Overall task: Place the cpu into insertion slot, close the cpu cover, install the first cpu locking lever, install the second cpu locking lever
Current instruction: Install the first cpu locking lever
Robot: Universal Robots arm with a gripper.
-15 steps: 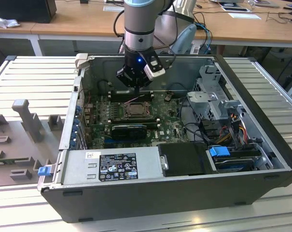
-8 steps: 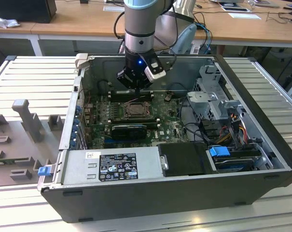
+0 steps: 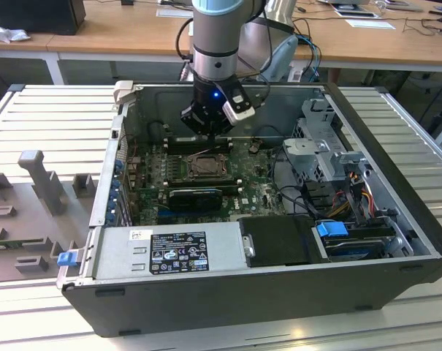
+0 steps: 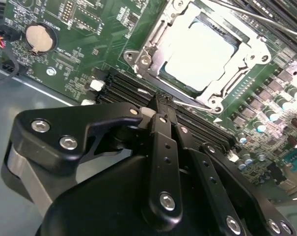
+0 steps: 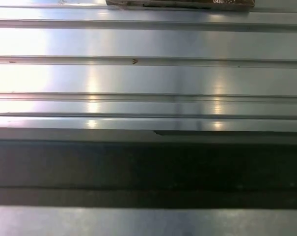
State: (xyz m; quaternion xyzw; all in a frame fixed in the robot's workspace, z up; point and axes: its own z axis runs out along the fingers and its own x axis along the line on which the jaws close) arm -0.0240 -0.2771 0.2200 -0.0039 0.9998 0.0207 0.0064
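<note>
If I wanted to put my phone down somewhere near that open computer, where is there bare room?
The ribbed metal table is bare at the exterior view's right of the computer case. At the exterior view's left, grey fixtures crowd it. Inside the case it is packed: the gripper hangs over the green board, beside cables.

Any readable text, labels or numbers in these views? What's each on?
Nothing can be quoted.
Black label on the power supply, exterior view: print too small to read.
White sticker beside it: too small to read.
Motherboard markings, second wrist view: blurred, unreadable.
cpu face: no legible marking.
</note>
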